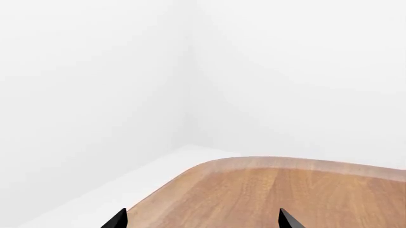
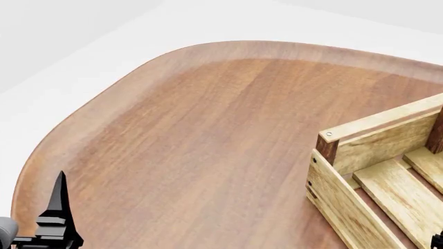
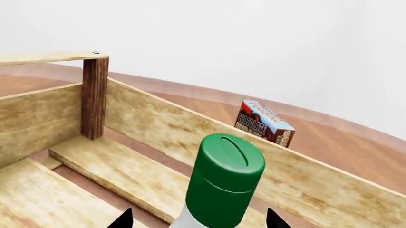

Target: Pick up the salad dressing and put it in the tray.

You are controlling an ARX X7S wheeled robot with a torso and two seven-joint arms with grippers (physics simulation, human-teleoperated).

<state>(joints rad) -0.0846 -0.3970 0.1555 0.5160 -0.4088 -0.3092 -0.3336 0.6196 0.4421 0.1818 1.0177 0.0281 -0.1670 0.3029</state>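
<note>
The salad dressing [image 3: 223, 180] is a whitish bottle with a dark green cap. In the right wrist view it stands up between my right gripper's [image 3: 198, 219] two black fingertips, over the slatted floor of the tray [image 3: 159, 123], a light-wood crate with dark brown corner posts. The grip point lies below the picture's edge; the jaws stand narrower than the left ones. The tray's left corner [image 2: 360, 155] shows at the head view's right; the bottle is out of that view. My left gripper [image 1: 204, 219] is open and empty over the table's left part, and its fingertip [image 2: 60, 199] shows in the head view.
The wooden table [image 2: 207, 135] has a rounded far-left corner [image 1: 216, 166] with white floor and walls beyond. A chocolate pudding box [image 3: 263, 122] stands on the table just outside the tray's far wall. A sliver of the right arm [image 2: 437, 240] shows by the tray.
</note>
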